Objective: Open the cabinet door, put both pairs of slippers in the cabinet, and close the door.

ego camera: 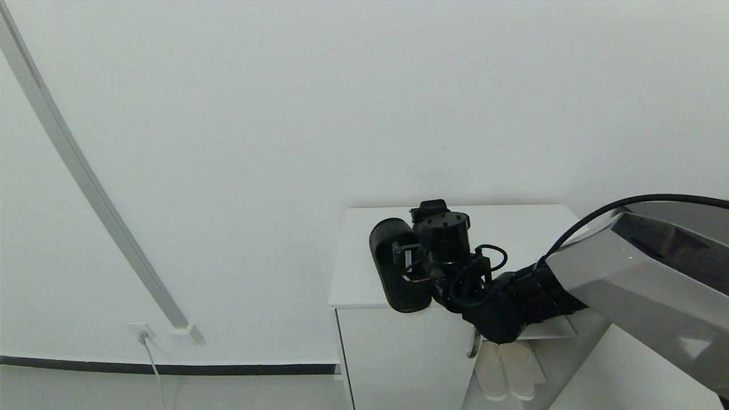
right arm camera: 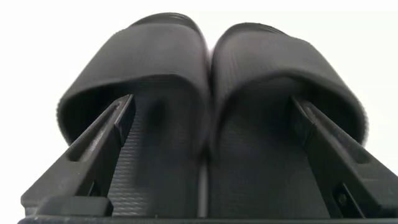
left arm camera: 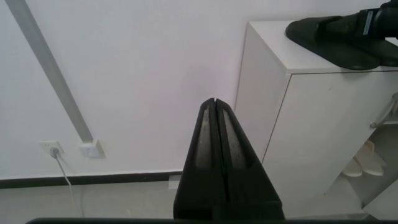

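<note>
Left wrist view alone gives the left gripper (left arm camera: 215, 112), fingers pressed together on nothing, with the cabinet (left arm camera: 311, 124) beyond it; head view has the black slippers (ego camera: 398, 267) on edge over the cabinet top's front rim, the right gripper (ego camera: 410, 256) open at them, white slippers (ego camera: 504, 370) low inside the cabinet, and the open door (ego camera: 626, 376) cut off by the frame; right wrist view adds one finger (right arm camera: 93, 155) under each strap; fingertips are hidden by the straps.
</note>
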{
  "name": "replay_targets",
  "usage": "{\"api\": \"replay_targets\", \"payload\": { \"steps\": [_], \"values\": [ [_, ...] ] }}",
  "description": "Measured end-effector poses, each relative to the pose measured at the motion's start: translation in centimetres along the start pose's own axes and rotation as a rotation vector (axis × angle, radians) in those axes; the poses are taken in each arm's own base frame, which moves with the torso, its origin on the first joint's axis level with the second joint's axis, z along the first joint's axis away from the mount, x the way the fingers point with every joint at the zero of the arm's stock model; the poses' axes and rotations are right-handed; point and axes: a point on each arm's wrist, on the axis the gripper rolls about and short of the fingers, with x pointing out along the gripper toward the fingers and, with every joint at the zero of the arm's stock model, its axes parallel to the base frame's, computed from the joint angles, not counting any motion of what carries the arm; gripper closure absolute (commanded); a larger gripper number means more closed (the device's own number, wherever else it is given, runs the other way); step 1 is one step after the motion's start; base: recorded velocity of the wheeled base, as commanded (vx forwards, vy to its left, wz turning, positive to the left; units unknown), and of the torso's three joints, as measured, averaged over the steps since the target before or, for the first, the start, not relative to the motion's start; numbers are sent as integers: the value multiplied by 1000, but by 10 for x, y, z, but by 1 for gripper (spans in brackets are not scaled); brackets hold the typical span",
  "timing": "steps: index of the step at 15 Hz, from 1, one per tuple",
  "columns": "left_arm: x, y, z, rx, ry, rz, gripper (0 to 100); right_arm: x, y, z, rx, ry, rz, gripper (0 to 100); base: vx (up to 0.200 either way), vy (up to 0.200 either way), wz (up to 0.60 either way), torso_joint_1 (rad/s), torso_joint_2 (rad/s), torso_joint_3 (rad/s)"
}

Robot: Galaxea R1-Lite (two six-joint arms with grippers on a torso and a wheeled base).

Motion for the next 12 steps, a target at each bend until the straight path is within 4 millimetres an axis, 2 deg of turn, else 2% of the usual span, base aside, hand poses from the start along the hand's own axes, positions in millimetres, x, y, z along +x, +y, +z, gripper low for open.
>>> {"api": "replay_targets", "payload": {
  "steps": [7,12],
  "values": [
    [0,0,0,-11,0,3,100,21,-4,2,5,-28,-26,0,0,0,0,0,0,0],
    [0,0,0,-11,0,3,100,35,-1,-8,1,-21,-28,0,0,0,0,0,0,0]
  ]
}}
